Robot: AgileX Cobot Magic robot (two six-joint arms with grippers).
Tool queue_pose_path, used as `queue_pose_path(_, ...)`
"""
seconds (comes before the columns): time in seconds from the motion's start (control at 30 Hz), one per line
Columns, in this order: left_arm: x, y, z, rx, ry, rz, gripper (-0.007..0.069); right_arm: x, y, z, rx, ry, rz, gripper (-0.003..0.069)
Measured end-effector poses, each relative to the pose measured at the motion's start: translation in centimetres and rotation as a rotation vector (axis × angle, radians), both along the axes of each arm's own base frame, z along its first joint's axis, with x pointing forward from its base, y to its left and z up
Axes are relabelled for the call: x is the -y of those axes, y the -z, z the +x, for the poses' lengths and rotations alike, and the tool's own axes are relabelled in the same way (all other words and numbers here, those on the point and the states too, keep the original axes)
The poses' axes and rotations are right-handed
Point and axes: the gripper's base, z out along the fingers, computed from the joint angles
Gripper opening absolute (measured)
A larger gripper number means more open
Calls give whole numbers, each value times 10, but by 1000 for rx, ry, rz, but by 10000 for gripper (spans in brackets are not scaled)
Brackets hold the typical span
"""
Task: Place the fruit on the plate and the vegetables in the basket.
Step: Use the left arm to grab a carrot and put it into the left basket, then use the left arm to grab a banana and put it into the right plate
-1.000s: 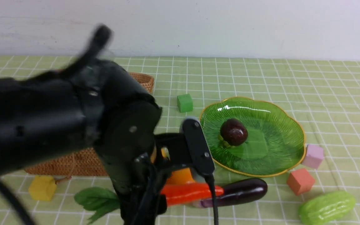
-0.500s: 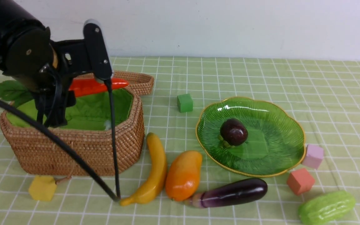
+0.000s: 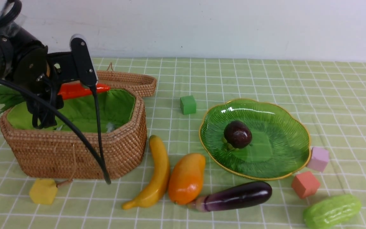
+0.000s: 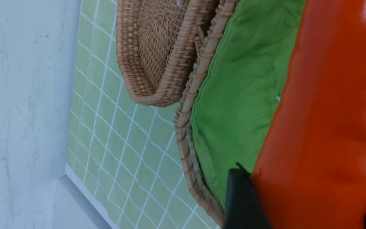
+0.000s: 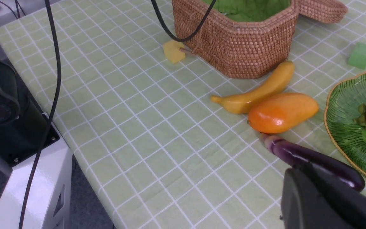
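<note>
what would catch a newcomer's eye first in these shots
The left gripper holds a bright orange carrot over the open, green-lined wicker basket on the left. To the right, a dark mangosteen sits alone on the green glass plate, while a banana, mango and eggplant lie on the checked cloth in front.

I hold the carrot (image 3: 81,90) — glossy orange, green leaves — roughly level in my left jaws above the open, green-lined wicker basket (image 3: 75,152). The purple mangosteen (image 3: 237,134) sits on the green plate (image 3: 281,159). The banana (image 3: 156,173) and mango (image 3: 186,178) lie side by side on the counter (image 3: 265,79) between basket and plate; the eggplant (image 3: 237,196) is beside them, the bumpy gourd (image 3: 332,211) farther right.
</note>
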Motion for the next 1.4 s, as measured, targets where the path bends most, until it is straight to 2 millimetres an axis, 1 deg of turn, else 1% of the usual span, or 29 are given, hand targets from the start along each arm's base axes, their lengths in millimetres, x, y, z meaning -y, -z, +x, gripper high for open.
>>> queue_pose_path(0.07, 0, -2, -1, 6, -1, -5, 444, 0, 0, 0, 0, -2, -2, -5)
queue_pose_path(0.1, 0, -6, -3, 17, -2, -12, 498, 0, 0, 0, 0, -2, -2, -3)
queue_pose_path(0.17, 0, -11, -6, 29, -5, -27, 579, 0, 0, 0, 2, -3, -4, -1)
queue_pose_path(0.2, 0, -13, -7, 33, -6, -31, 586, 0, 0, 0, 3, -4, -4, -1)
queue_pose_path(0.23, 0, -18, -10, 45, -12, -57, 638, 0, 0, 0, 9, -7, -9, 0)
queue_pose_path(0.33, 1, -28, -18, 59, -28, -114, 663, 0, 0, 0, 13, -11, -13, 0)
queue_pose_path(0.37, 0, -31, -20, 63, -30, -120, 663, 0, 0, 0, 14, -11, -13, 0)
queue_pose_path(0.43, 3, -44, -32, 76, -53, -228, 638, 0, 0, 0, 16, -12, -14, 0)
queue_pose_path(0.47, 5, -50, -37, 83, -60, -281, 614, 0, 0, 0, 17, -12, -15, 0)
queue_pose_path(0.5, 10, -59, -46, 89, -84, -419, 563, 0, 0, 0, 18, -13, -15, 0)
queue_pose_path(0.53, 9, -61, -48, 94, -83, -421, 563, 0, 0, 0, 18, -13, -15, 0)
queue_pose_path(0.57, 15, -72, -59, 93, -118, -591, 479, 0, 0, 0, 18, -13, -15, 0)
queue_pose_path(0.6, 18, -77, -64, 83, -140, -679, 426, 0, 0, 0, 18, -13, -15, 0)
queue_pose_path(0.63, 22, -85, -73, 68, -173, -792, 335, 0, 0, 0, 17, -13, -16, 1)
queue_pose_path(0.67, 25, -89, -80, 41, -197, -882, 268, 0, 0, 0, 15, -15, -17, 2)
queue_pose_path(0.7, 26, -93, -86, 18, -212, -928, 216, 0, 1, -1, 13, -17, -18, 3)
queue_pose_path(0.77, 31, -96, -99, -68, -245, -1022, 54, 0, 1, -1, 8, -21, -22, 4)
queue_pose_path(0.83, 39, -91, -107, -141, -247, -1044, -13, 0, 1, -1, 6, -23, -23, 4)
queue_pose_path(0.9, 52, -81, -114, -198, -229, -1032, -13, 0, 1, -1, 5, -24, -24, 5)
queue_pose_path(0.97, 73, -67, -123, -270, -205, -1001, -13, 0, 2, -2, 4, -26, -25, 7)
queue_pose_path(1.0, 73, -67, -123, -270, -205, -1001, -13, 0, 2, -2, 4, -26, -26, 8)
queue_pose_path(1.03, 89, -53, -131, -327, -208, -965, -13, 0, 2, -1, 3, -26, -26, 9)
queue_pose_path(1.17, 129, -13, -150, -438, -261, -823, -13, 0, 2, -1, 1, -24, -32, 13)
queue_pose_path(1.2, 138, 3, -150, -445, -301, -764, -13, 0, 2, 0, -1, -24, -34, 13)
queue_pose_path(1.23, 140, 4, -150, -444, -307, -757, -13, 0, 2, 0, -1, -24, -34, 13)
queue_pose_path(1.27, 147, 19, -144, -424, -351, -707, -12, 0, 2, 0, -3, -24, -36, 13)
queue_pose_path(1.3, 147, 24, -142, -414, -364, -689, -8, 0, 3, 0, -4, -25, -37, 14)
queue_pose_path(1.33, 149, 30, -138, -406, -382, -681, 6, 0, 3, 0, -5, -26, -37, 14)
queue_pose_path(1.4, 153, 43, -130, -394, -403, -645, 62, 0, 3, 0, -6, -25, -41, 15)
